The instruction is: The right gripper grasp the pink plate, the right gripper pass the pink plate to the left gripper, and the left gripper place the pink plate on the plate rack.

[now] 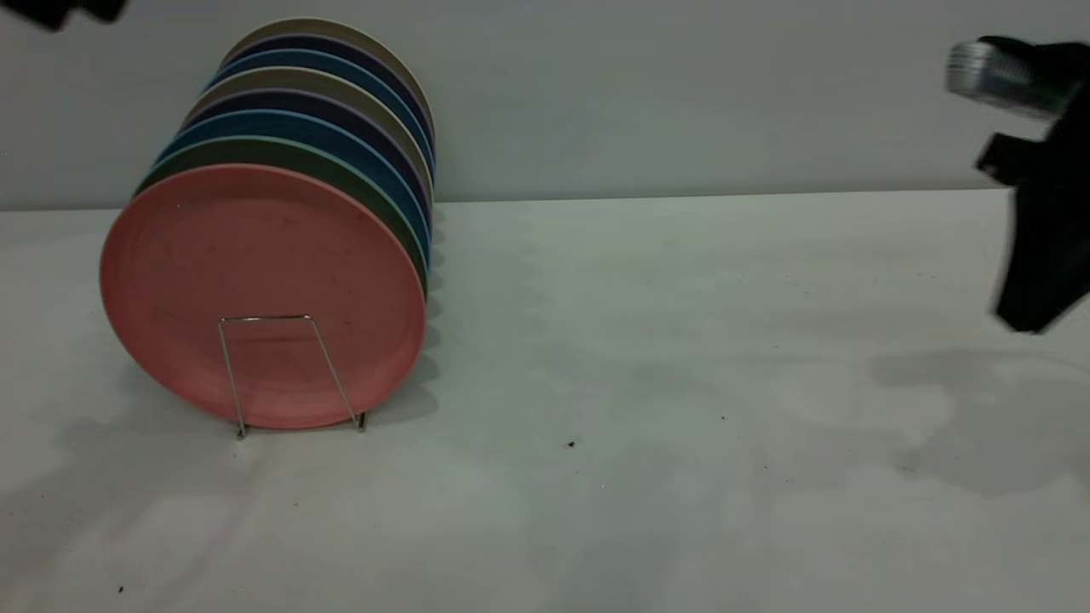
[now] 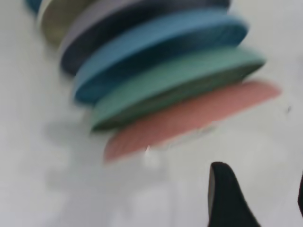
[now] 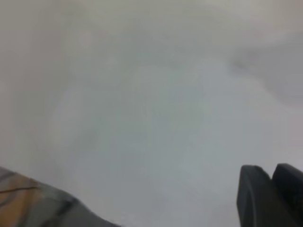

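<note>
Exterior view: pink plate (image 1: 264, 294) standing upright in the plate rack (image 1: 289, 375), nearest of a row of plates.
Rack sits at the left of the white table (image 1: 681, 383); one wire loop crosses the pink plate's lower face. Green plate (image 1: 358, 183) just behind it, then blue, dark and beige plates farther back. Left gripper (image 2: 258, 198) up above the plates, off them, fingers spread with nothing between. Right gripper (image 1: 1043, 281) raised at the far right edge, well apart from the rack, holding nothing; fingers (image 3: 258, 198) look pressed close together in the right wrist view.
</note>
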Controlling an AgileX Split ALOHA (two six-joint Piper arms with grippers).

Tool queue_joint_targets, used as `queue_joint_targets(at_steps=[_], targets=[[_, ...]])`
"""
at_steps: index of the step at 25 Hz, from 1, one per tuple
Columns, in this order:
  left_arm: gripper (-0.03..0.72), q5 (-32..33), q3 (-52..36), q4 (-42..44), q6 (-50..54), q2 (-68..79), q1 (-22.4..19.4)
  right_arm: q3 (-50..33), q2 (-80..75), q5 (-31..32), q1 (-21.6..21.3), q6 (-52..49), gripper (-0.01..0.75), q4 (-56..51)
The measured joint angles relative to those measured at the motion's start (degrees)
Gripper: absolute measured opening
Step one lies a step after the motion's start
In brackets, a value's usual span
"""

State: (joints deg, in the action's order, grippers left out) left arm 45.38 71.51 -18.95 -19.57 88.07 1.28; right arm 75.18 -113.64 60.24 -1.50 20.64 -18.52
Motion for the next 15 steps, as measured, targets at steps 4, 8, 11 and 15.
queue_joint_targets(at_steps=[4, 8, 11, 15], targets=[[0.391, 6.7, -0.1, 5.4, 4.9, -2.8, 0.0, 0.0, 5.9, 6.1, 3.8, -8.4, 0.065, 10.6], [0.391, 9.8, -2.3, 6.5, 5.4, -7.4, 0.0, -0.1, 13.7, 8.4, 9.2, -12.4, 0.066, 15.0], [0.391, 10.7, -6.6, 8.0, 5.6, -12.1, 0.0, -0.1, 21.8, 8.7, 12.7, -12.9, 0.071, 15.1], [0.391, 10.9, -13.9, 9.5, 5.8, -20.1, 0.0, -0.1, 33.1, 9.7, 15.9, -13.2, 0.093, 13.4]])
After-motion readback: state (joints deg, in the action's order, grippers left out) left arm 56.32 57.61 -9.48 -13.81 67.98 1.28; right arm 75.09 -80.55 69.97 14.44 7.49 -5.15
